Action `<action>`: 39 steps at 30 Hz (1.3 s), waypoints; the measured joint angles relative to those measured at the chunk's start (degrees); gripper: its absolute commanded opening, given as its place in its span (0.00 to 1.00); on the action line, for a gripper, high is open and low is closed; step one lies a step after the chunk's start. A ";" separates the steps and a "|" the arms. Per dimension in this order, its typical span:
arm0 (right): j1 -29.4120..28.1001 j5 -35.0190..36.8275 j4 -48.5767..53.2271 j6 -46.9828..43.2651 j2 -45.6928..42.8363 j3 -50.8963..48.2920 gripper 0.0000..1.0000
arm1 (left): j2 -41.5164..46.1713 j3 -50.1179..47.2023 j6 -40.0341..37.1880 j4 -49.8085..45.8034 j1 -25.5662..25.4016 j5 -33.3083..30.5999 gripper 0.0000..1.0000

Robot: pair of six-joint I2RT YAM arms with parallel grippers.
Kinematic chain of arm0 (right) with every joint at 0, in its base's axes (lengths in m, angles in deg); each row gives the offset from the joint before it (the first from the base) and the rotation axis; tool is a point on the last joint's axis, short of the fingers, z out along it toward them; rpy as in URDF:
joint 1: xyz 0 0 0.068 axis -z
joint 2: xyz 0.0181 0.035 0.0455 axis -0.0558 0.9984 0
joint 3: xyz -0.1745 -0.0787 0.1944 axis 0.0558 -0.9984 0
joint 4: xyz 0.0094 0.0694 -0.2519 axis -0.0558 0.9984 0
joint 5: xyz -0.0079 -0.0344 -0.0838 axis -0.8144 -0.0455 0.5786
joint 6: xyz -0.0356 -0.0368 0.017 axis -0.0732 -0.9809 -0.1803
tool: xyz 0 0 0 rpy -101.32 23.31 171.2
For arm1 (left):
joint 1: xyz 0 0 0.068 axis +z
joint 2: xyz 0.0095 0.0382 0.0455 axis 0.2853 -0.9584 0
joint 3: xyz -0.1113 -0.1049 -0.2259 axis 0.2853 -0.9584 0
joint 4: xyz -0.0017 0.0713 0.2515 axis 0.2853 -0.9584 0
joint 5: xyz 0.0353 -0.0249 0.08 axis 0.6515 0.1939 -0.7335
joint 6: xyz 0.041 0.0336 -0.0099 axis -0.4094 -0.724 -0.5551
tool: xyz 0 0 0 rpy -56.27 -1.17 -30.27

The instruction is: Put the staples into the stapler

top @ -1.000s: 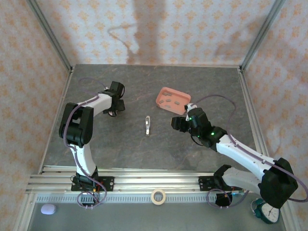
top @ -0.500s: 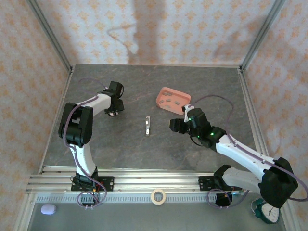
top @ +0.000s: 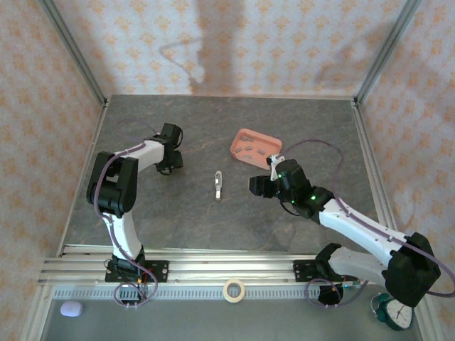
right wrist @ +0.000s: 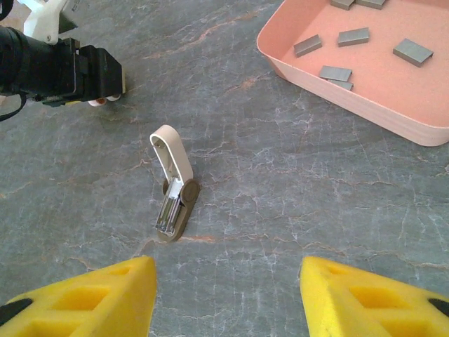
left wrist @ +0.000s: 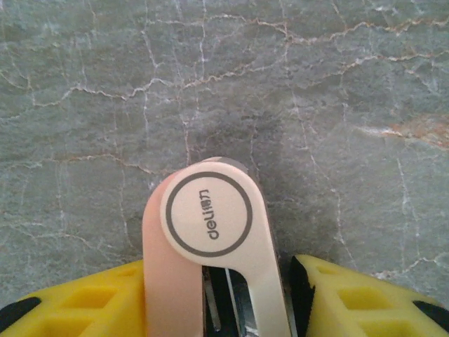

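Observation:
The stapler (left wrist: 210, 217), cream-white with a pale pink side, stands on the table between the yellow fingers of my left gripper (left wrist: 221, 270), which are still closing around it. This gripper (top: 170, 160) is at the table's left. The staples (right wrist: 335, 72), several dark grey strips, lie in the pink tray (right wrist: 365, 105), seen from above as staples (top: 252, 149) in the tray (top: 235, 147). My right gripper (right wrist: 228, 274) hangs open and holds nothing. It hovers (top: 257, 185) just in front of the tray.
A second small stapler-like thing (right wrist: 174, 189), with a cream arm and a grey-brown base, lies open mid-table (top: 218, 185) with its metal channel showing. A tape roll (top: 234, 289) sits on the front rail. A small clock (top: 393, 312) stands near the right base.
My left gripper's fingers have drawn in around the stapler and the gripper has shifted slightly. My right gripper has moved a little left, toward the table's middle.

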 measured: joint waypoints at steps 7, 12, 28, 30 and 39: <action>0.00 0.00 0.35 0.00 -0.76 0.00 0.56 | 1.18 -1.42 -0.87 0.72 0.00 0.98 0.41; 0.00 0.00 0.35 0.00 -0.83 0.00 0.56 | 3.26 -2.78 -1.44 -0.20 0.00 1.03 0.34; 0.00 -1.88 3.17 1.77 3.91 10.14 0.60 | 29.73 -13.40 -17.66 2.05 -11.63 10.32 0.23; 0.02 -3.15 3.69 1.81 5.44 12.61 0.60 | 33.20 -15.58 -20.39 3.76 -12.24 13.18 0.21; 2.32 -14.32 5.81 2.86 11.56 20.02 0.59 | 48.61 -29.09 -37.92 15.52 -14.86 26.88 0.10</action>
